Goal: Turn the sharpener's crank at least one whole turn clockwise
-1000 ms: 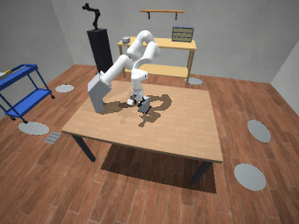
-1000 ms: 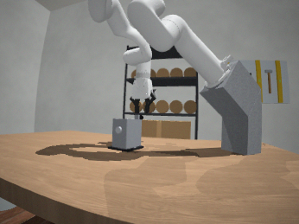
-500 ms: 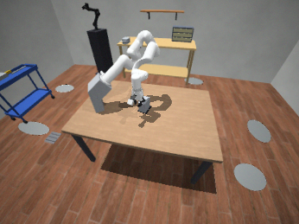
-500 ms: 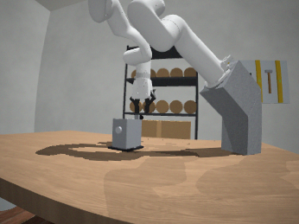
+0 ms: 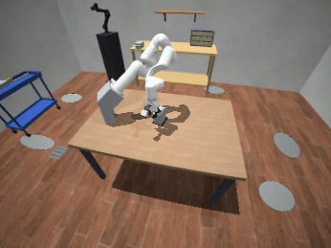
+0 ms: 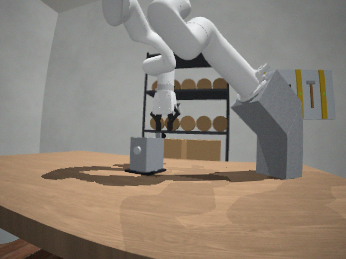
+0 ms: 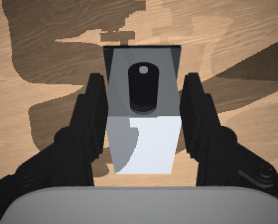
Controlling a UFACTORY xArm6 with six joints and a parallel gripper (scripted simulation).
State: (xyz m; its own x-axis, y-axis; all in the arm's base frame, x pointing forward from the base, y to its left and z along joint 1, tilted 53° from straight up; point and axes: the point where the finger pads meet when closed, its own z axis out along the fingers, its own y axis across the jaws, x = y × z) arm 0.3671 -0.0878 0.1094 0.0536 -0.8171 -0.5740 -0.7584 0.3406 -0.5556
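The grey box-shaped pencil sharpener (image 5: 162,116) (image 6: 146,154) (image 7: 145,145) stands on a dark base near the middle of the wooden table (image 5: 191,149) (image 6: 75,206) (image 7: 240,30). Its black crank knob (image 7: 143,87) is at the top of its circle, at the far end of the body in the wrist view. My gripper (image 5: 152,109) (image 6: 165,126) (image 7: 143,90) points straight down over the sharpener. It is open, with one black finger on each side of the knob. A clear gap shows on both sides, so the fingers touch nothing.
The arm's grey base block (image 5: 107,103) (image 6: 277,131) stands on the table beside the sharpener. Off the table are a blue cart (image 5: 24,97), a wooden bench (image 5: 191,49) and a black cabinet (image 5: 111,54).
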